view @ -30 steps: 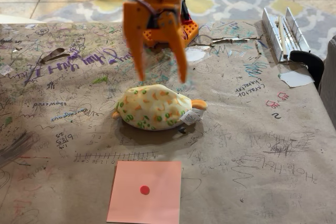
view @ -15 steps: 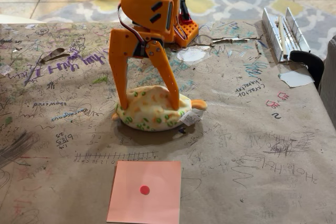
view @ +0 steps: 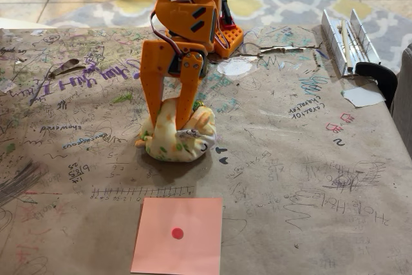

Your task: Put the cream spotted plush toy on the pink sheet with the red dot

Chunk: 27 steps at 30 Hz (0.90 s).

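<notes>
The cream spotted plush toy (view: 183, 143) lies on the scribbled brown paper table, bunched up and squeezed. My orange gripper (view: 167, 120) reaches straight down from above and is shut on the plush, one finger on its left side and one pressed into its middle. The toy rests on the table surface. The pink sheet with the red dot (view: 178, 235) lies flat at the near edge of the table, a short way in front of the plush, with nothing on it.
The arm's orange base (view: 219, 33) stands at the back of the table. A white metal rail piece (view: 344, 40) and a black clamp (view: 380, 75) sit at the right rear. A white paper scrap (view: 362, 96) lies near the right edge.
The gripper came down from above the plush, straddled it with open fingers, and has now closed, crumpling the toy narrower. The orange end on the right is no longer visible.
</notes>
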Each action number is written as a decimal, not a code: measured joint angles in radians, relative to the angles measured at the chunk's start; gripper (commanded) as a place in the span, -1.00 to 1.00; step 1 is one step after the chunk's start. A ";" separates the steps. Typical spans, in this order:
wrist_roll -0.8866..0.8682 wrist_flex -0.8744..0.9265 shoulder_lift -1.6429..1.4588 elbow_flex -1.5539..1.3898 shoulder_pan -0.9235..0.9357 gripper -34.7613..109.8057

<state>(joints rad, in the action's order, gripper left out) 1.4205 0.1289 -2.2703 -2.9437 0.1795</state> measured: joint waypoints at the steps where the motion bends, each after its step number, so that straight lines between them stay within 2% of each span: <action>1: -0.043 0.009 -0.041 0.000 0.000 -0.52; 10: -0.255 0.150 -0.609 0.072 0.025 -0.52; 18: -0.261 0.129 -1.022 0.295 0.006 -0.52; 23: -0.258 0.104 -1.072 0.376 -0.012 -0.52; 27: -0.264 0.091 -1.092 0.620 -0.032 -0.52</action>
<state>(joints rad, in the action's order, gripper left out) 1.1566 0.2194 -3.3625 -2.3240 0.1473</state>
